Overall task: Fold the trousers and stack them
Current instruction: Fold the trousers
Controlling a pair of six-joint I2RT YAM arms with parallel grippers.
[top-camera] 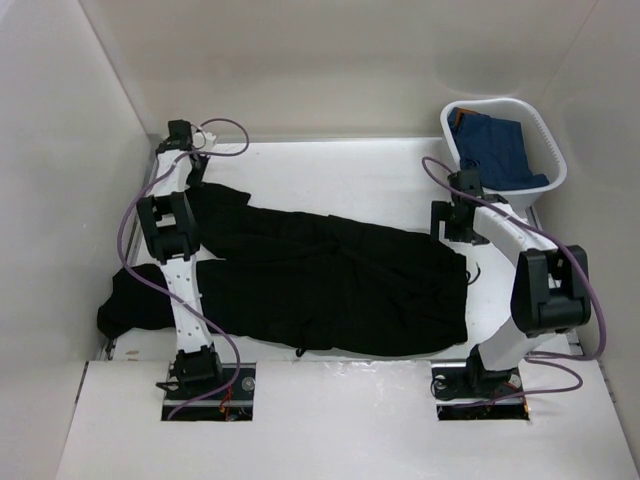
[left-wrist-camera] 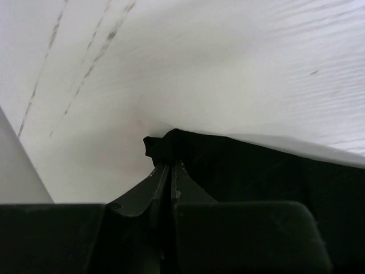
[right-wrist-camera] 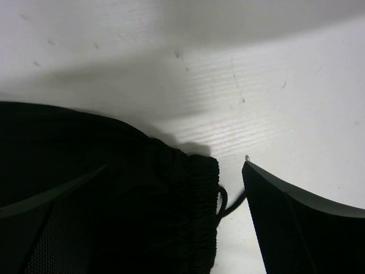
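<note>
Walled in on three sides by plain white panels, and looking down on a white wood-grain table (top-camera: 340, 165). Lying spread across most of that surface: plain black soft-fabric long-legged trousers (top-camera: 330, 285), waistband facing the right side, both legs running out to the left. Splitting apart on the way, one leg angling up to the far-left corner, the other trailing toward the near-left edge and bunching there in a dark lump.

Reaching over the far leg to its end, with the left gripper (left-wrist-camera: 169, 168) clenching tight on a small tuck of the black cloth at the leg's tip, jaws pressing together with the fabric pinched between them. Showing bare tabletop beyond the pinch in the left wrist view.

Hovering low at the waist end, with the right gripper (right-wrist-camera: 175, 165) standing released, jaws spreading wide and straddling the corner of the gathered elastic waistband. Not gripping anything there. Lying just beside the right-hand finger (right-wrist-camera: 296, 222): a thin black drawstring loop (right-wrist-camera: 223, 201) poking out from the band.

Sitting at the far-right corner, well apart from the legs: a white plastic laundry basket (top-camera: 556, 150), holding a folded blue denim-like garment (top-camera: 490, 145). Looping along both arms: purple cables (top-camera: 128, 220).
</note>
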